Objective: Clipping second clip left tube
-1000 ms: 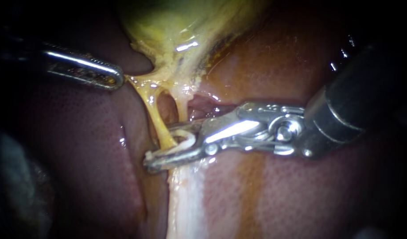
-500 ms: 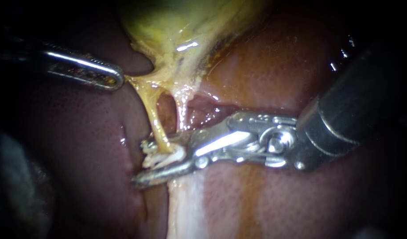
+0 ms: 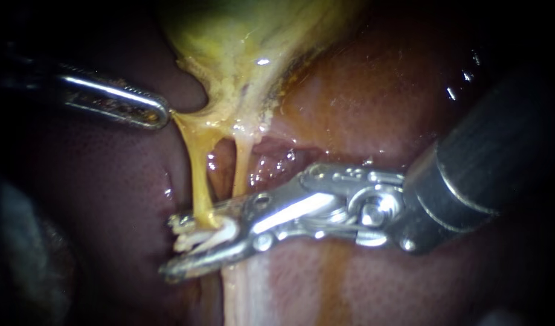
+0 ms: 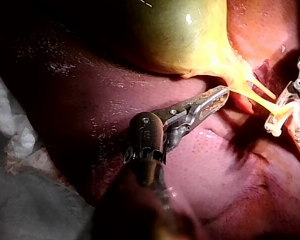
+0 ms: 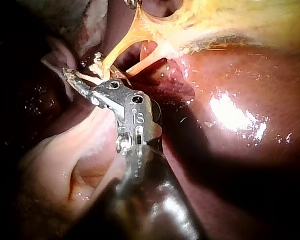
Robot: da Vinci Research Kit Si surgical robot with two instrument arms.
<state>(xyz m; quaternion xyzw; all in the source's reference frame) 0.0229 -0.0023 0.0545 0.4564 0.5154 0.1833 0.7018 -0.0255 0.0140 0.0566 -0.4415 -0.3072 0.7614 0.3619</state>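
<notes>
On the right instrument (image 3: 189, 244), the jaws hold an open white clip (image 3: 211, 235) around the left tube (image 3: 198, 175), low down (its legs are still apart). The left instrument (image 3: 159, 110) has its jaws pinched on the gallbladder (image 3: 241, 48) edge, tensioning it. This is the closing step; next likely needs a squeeze to close the clip.

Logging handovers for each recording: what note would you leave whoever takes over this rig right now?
Left instrument: jaws shut on yellow tissue below the gallbladder, holding it taut.
Right instrument: jaws partly open, holding a still-open white clip that sits around the left tube; the right tube is outside it.
Done: clip placed on the tube.
Left: squeeze the clip shut, confirm it is locked, open jaws, back out.
</notes>
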